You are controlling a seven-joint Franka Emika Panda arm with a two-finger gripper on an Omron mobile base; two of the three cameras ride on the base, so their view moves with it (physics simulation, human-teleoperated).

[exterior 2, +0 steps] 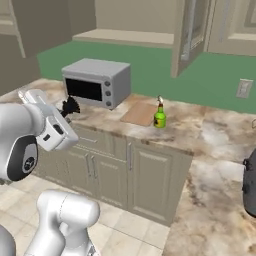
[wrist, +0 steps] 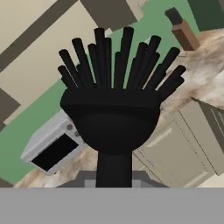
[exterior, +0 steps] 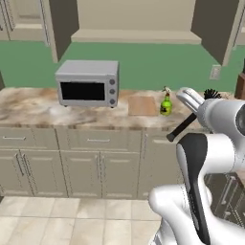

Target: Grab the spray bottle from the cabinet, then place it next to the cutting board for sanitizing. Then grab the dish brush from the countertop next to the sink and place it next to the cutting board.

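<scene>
A simulated kitchen. The robot's fingers (exterior: 193,106) are clenched around the handle of the dish brush (exterior: 191,117), holding it in the air, off the table (exterior: 28,107). In the left base view the thin black handle slants down and away below the fingers, while the bristled head (exterior: 211,94) fans out just above and beyond them. In the hand view the dark head and its spread bristles (wrist: 114,65) stand directly ahead of the fingers.

Well beyond the fingers, on the marbled table, the green spray bottle (exterior: 166,104) stands upright, just beside the right edge of the wooden cutting board (exterior: 143,105). A grey toaster oven (exterior: 88,83) sits further along, past the board.

The bottle step looks done; the brush is in transit toward the board.

The brush is probably light and stiff, its smooth thin handle likely to pivot or slip in a narrow grip. A hold near the head, as here, leaves the long handle free to swing; a hold nearer the handle's middle would likely balance better. The bristles are springy, so setting it down on its side should be steadier.
</scene>
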